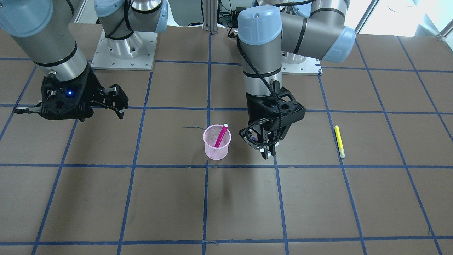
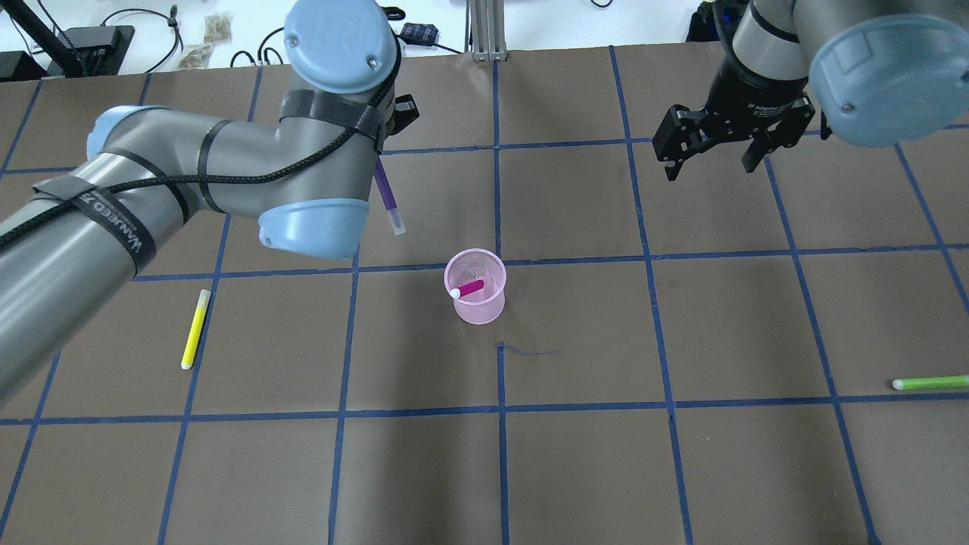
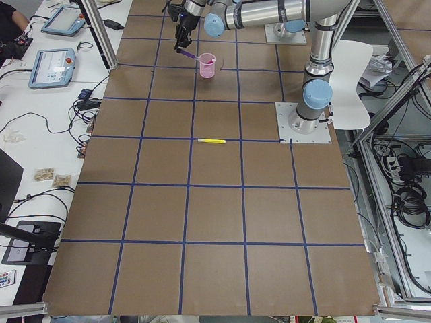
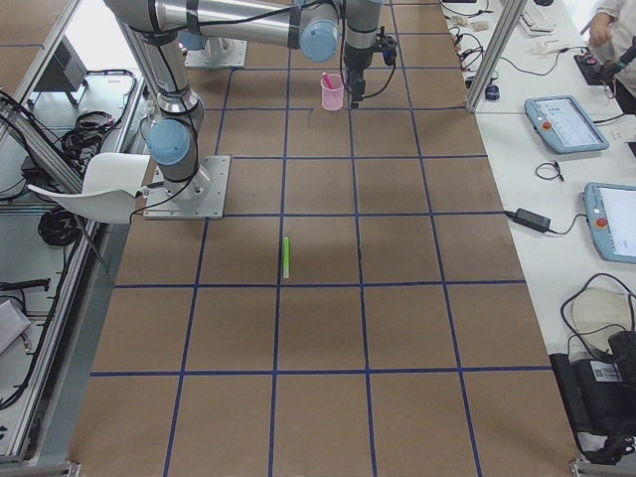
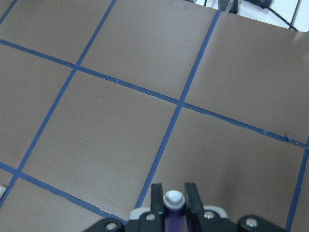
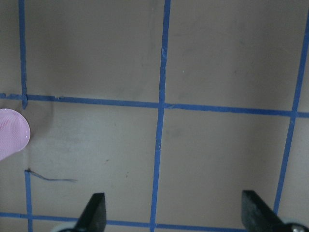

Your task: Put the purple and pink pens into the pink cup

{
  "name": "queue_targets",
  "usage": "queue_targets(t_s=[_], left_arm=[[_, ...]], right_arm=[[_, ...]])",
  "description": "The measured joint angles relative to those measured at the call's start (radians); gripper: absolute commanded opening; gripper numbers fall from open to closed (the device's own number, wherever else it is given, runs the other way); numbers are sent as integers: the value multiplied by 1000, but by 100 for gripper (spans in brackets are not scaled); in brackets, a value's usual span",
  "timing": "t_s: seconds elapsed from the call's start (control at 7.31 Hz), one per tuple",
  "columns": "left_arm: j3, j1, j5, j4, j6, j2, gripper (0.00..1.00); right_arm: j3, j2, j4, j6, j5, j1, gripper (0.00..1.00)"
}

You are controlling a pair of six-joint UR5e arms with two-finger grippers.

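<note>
The pink mesh cup [image 2: 475,288] stands upright near the table's middle, also in the front view [image 1: 217,143]. The pink pen [image 2: 471,288] leans inside it, its white end at the rim [image 1: 221,136]. My left gripper [image 1: 267,153] is shut on the purple pen [image 2: 388,198] and holds it above the table beside the cup. In the left wrist view the pen [image 5: 174,209] sits between the fingers. My right gripper [image 2: 711,163] is open and empty, well away from the cup, which shows at the right wrist view's left edge [image 6: 12,133].
A yellow pen [image 2: 195,329] lies on the table on my left side, also in the front view [image 1: 339,141]. A green pen [image 2: 930,383] lies near the right edge. The brown table has a blue tape grid.
</note>
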Motion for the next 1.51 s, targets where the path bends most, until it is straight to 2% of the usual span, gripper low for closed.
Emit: queue_targets(t_s=[0.82,1.09,1.51], left_arm=[[-29,-131,33,47,-244,-50,0],[-33,-157,72,70,-290,-78,0],[-52,-175,78,81,-307,-109,0]], right_arm=[[19,1,-37,-13,1,0,100],[22,1,-37,-12,1,0,100],[22,6,-40,-11,2,1,100]])
